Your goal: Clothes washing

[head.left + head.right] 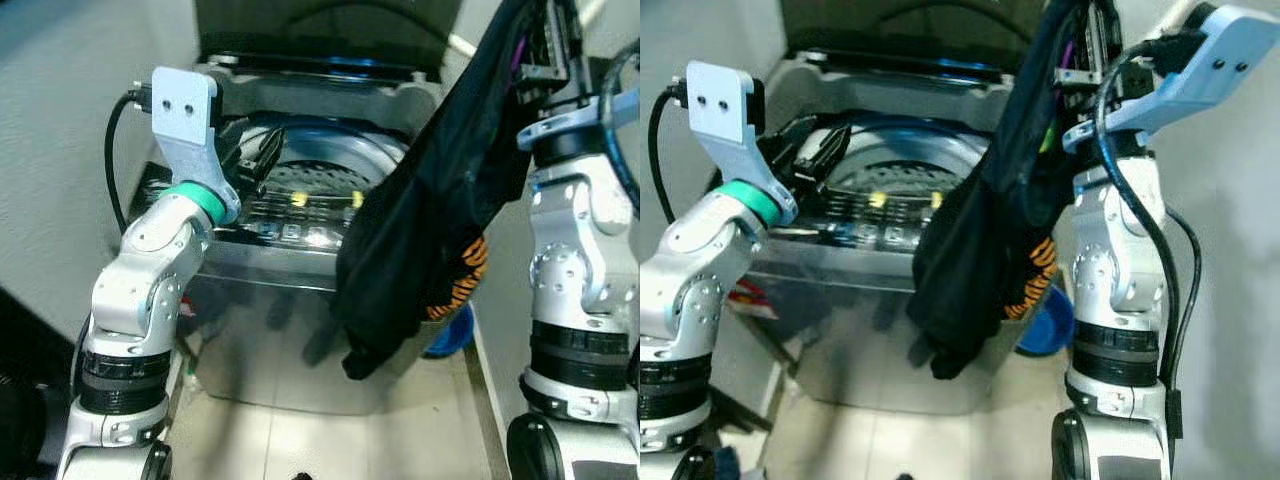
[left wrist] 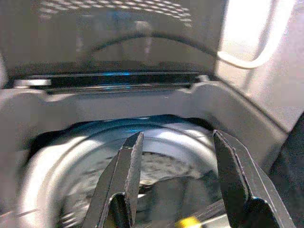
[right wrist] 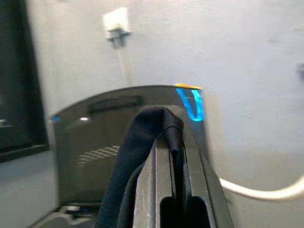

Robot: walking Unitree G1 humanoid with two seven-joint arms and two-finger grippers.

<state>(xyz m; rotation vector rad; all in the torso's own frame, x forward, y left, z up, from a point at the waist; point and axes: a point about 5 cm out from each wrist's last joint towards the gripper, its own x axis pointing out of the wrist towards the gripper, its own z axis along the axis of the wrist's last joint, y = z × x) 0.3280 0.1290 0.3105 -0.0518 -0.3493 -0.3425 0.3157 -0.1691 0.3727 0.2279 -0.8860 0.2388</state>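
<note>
A black garment (image 1: 440, 190) with an orange printed design hangs limp from the right claw (image 3: 173, 142), whose fingers are pinched tight on a fold of its cloth. It drapes down below that claw, over the front right corner of the top-loading washing machine (image 1: 300, 300). The machine's lid stands raised, and its drum (image 2: 156, 161) lies open just beyond the left claw (image 2: 178, 156), whose fingers are spread.

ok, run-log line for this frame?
phase: loading | right gripper: shut on black garment, held high beside washing machine | left gripper: open over drum | lid: up
</note>
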